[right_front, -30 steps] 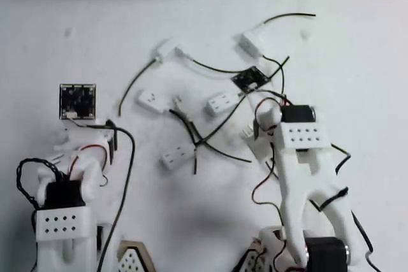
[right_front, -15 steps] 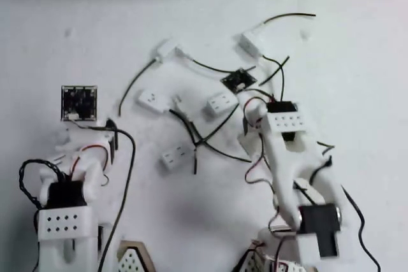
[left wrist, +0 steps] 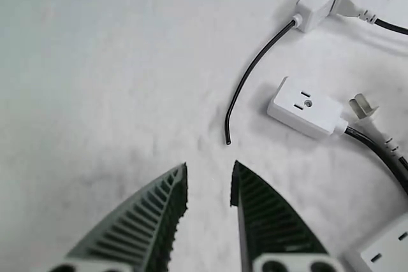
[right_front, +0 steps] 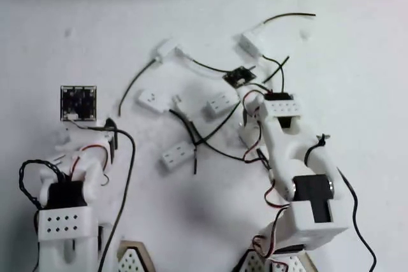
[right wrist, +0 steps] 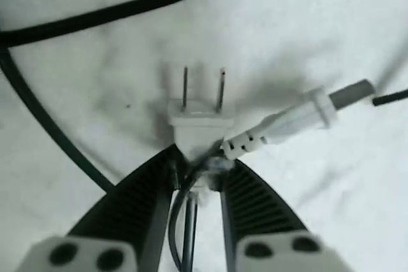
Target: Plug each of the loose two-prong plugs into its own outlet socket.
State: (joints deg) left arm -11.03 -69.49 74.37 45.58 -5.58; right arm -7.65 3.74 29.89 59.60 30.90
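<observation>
At the near left of the worktop point(right_front: 357, 62) stands the left arm point(right_front: 62, 211). The left jaws are spread a little, and bare worktop shows between the two ribbed fingers point(left wrist: 159, 218). A dark square board point(right_front: 78, 102) in the high view is the left arm's own camera board. Further ahead of these jaws, and off to one side, is a cut black cable end point(left wrist: 227, 139). Past it lies a white outlet socket point(left wrist: 306, 106), face up, with a loose plug point(left wrist: 362, 105) just beside its cabled end, not inserted. A second socket point(right_front: 177, 155) and a third socket point(right_front: 222, 102) lie between the two arms among crossing black leads. A smaller dark board point(right_front: 239, 76) is the right arm's own camera board. The right arm point(right_front: 293, 157) extends from the near right edge toward this group. The right jaws are pressed in on the rear body of a white two-prong plug point(right wrist: 199, 116), pinching it where its lead exits. Both prongs point straight ahead, away from the jaws, and are apart from any socket. A white connector with a grey tip point(right wrist: 306, 114) lies just beside the gripped plug, angled outward from the jaw tips. A thick black cable point(right wrist: 127, 7) crosses the worktop ahead of the prongs without touching them.
</observation>
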